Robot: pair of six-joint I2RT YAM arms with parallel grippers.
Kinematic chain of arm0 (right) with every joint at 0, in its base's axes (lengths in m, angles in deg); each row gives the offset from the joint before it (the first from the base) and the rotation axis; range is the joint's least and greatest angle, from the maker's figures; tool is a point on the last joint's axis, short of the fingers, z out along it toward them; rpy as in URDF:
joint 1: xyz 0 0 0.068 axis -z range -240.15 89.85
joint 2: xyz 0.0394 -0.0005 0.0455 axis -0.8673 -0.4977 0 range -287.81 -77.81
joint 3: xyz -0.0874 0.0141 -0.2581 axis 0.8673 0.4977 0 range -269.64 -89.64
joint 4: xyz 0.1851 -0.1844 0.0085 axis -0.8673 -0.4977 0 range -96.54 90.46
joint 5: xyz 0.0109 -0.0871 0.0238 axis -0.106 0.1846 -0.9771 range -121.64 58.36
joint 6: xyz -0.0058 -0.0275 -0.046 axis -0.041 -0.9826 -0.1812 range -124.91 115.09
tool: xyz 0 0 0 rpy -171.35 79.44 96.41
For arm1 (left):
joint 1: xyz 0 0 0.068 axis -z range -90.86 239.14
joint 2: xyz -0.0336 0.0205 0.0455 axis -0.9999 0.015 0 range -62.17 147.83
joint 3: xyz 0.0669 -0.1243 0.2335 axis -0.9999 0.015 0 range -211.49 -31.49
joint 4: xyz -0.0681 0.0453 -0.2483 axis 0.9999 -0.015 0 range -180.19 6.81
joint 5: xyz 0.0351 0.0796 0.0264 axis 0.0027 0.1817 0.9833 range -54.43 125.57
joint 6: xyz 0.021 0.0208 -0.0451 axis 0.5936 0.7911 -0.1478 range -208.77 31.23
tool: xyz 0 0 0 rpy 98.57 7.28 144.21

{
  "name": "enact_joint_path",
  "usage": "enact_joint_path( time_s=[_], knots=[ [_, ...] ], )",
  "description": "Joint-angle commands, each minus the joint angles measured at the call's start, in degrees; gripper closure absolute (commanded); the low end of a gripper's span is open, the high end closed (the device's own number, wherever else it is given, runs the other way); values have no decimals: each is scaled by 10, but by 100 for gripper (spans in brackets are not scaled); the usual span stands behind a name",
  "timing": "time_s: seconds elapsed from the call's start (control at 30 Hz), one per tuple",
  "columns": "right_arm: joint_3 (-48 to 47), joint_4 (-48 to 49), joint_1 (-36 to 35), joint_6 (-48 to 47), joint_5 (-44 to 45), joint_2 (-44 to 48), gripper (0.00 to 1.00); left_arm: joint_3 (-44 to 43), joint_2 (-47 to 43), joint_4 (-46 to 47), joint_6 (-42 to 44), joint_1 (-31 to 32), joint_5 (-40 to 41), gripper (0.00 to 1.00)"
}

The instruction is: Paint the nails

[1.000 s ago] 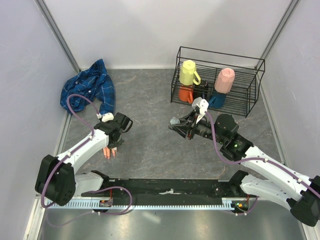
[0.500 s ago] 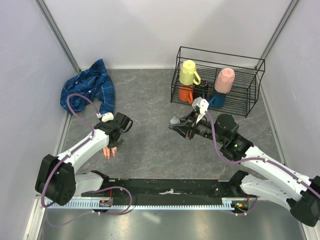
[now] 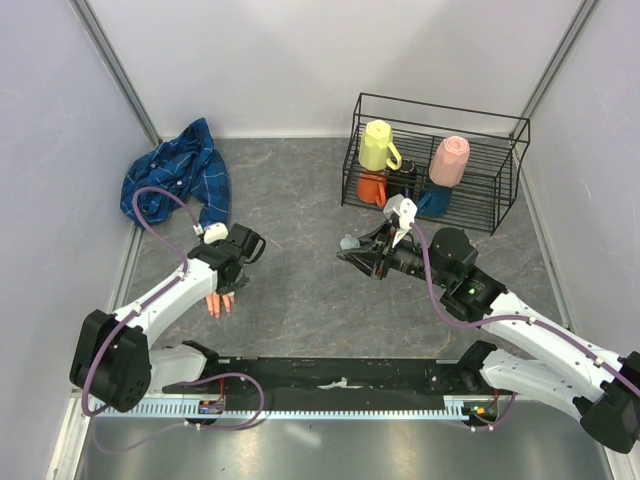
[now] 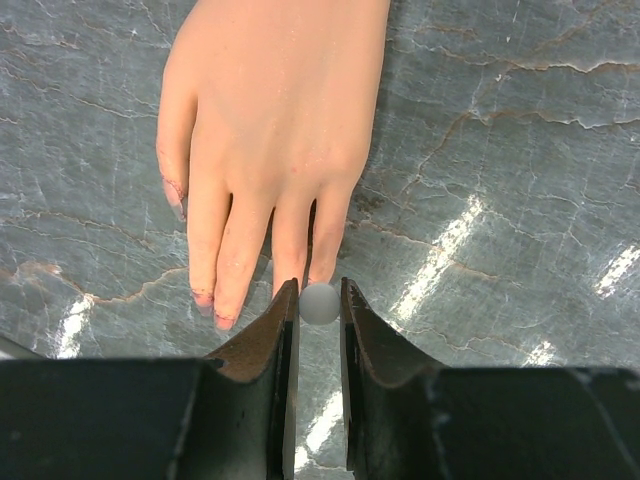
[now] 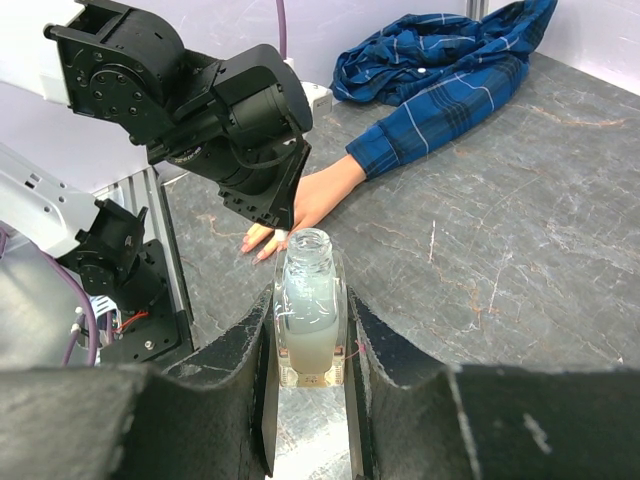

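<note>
Left gripper [image 4: 318, 290]: I clamp a grey knob [image 4: 320, 304], nails [image 4: 204, 297] just beyond its tips. Right gripper [image 5: 310, 305]: clamped on open bottle [image 5: 308, 268].

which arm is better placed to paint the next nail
Left. The left gripper hangs right over the fingertips of the mannequin hand, pinching a small grey round piece. The right gripper holds the open bottle, well away from it.

I see pale peach mannequin hand [image 4: 265, 120], nails [image 4: 204, 298] edged reddish-pink, blue plaid shirt [image 3: 175, 170], grey veined tabletop [image 3: 300, 280], clear bottle [image 5: 308, 300] with milky white liquid, grey knob [image 4: 320, 303], black wire rack [image 3: 350, 165], yellow mug [image 3: 377, 145], pink cup [image 3: 449, 160].
</note>
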Motion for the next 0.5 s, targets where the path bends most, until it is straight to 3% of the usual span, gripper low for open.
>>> enact_joint_path(
  time_s=[0.0, 0.27, 0.47],
  knots=[
    [-1, 30, 2, 6, -7, 6, 100, -9, -10, 7, -3, -2, 23, 98],
    [-1, 29, 2, 7, -7, 4, 100, -14, -31, 2, 4, -2, 11, 98],
    [-9, 28, 2, 7, -11, 0, 100, -42, -100, -5, 52, -2, -80, 98]
  ],
)
